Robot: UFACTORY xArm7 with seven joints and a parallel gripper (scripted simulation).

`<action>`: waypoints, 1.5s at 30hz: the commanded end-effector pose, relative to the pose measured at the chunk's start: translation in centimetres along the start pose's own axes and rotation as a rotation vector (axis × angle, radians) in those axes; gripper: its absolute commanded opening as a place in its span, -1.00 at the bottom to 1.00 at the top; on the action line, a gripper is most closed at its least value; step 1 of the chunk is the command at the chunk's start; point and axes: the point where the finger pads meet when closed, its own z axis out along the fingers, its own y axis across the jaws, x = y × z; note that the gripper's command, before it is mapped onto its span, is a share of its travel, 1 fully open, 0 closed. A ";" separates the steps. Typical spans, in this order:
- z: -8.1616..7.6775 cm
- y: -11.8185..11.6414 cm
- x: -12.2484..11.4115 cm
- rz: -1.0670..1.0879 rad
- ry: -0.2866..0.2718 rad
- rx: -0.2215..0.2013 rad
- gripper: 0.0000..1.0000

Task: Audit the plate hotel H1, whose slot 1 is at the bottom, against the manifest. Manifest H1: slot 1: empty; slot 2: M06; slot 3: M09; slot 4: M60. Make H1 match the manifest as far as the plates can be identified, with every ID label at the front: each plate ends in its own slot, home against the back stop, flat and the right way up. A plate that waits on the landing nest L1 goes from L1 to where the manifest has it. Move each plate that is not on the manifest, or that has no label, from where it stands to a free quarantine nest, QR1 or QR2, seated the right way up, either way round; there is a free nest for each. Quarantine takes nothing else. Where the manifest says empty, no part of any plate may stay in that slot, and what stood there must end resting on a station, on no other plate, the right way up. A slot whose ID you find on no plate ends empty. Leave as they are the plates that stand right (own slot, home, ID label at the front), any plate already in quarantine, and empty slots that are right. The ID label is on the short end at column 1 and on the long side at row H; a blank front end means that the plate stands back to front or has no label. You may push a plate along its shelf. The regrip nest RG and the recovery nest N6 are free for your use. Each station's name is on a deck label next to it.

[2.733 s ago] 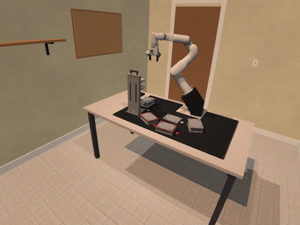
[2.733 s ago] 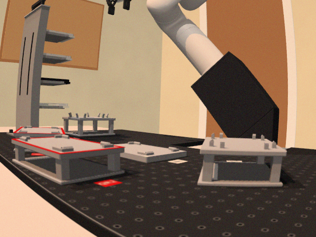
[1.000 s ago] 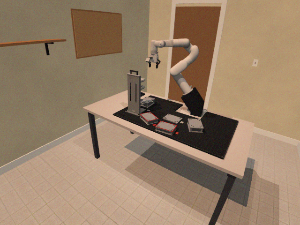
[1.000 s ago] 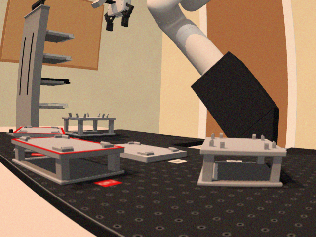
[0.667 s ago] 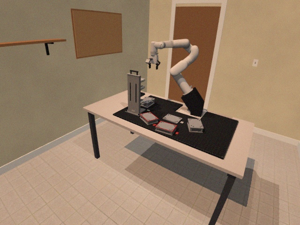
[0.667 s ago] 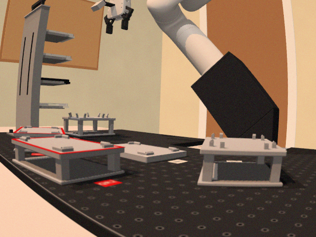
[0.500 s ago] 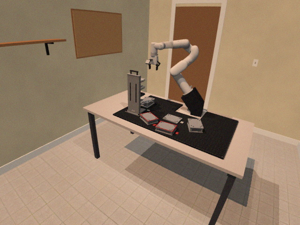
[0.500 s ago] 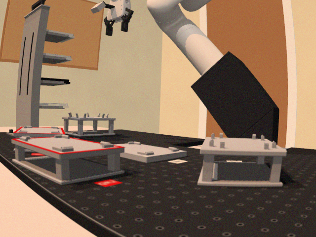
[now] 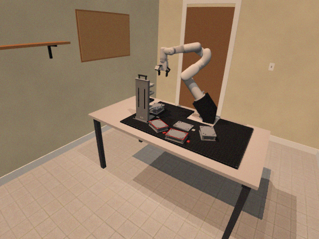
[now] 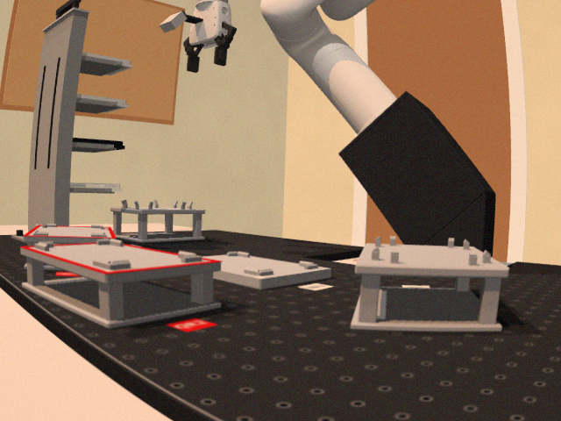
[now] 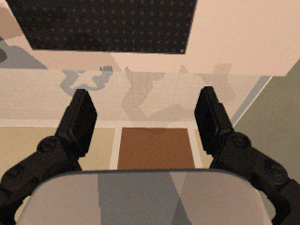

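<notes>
The plate hotel H1 (image 9: 142, 98) stands at the deck's left end, and it shows as a grey tower in the exterior view (image 10: 54, 122). Its bottom shelf carries a pale, thin plate (image 10: 95, 187). The second shelf carries a black plate (image 10: 98, 142). The two upper shelves (image 10: 100, 103) (image 10: 104, 63) look plain grey; I cannot tell if plates lie on them. No ID labels are readable. My gripper (image 9: 163, 72) (image 10: 206, 58) (image 11: 144, 100) is open and empty, high in the air to the right of the hotel's top.
Two red-edged nests (image 10: 119, 258) (image 10: 67, 231) stand at the deck's front left, with a red deck label (image 10: 191, 324) beside them. A low flat nest (image 10: 267, 269), a raised nest with pegs (image 10: 430, 260) and a pegged nest by the hotel (image 10: 158, 210) carry nothing I can see.
</notes>
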 end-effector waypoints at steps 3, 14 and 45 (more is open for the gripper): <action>0.7 0.1 0.0 0.001 0.000 -0.004 1.00; 2.2 0.1 0.0 0.001 0.000 -0.004 1.00; 6.7 0.1 0.0 0.001 0.000 -0.004 1.00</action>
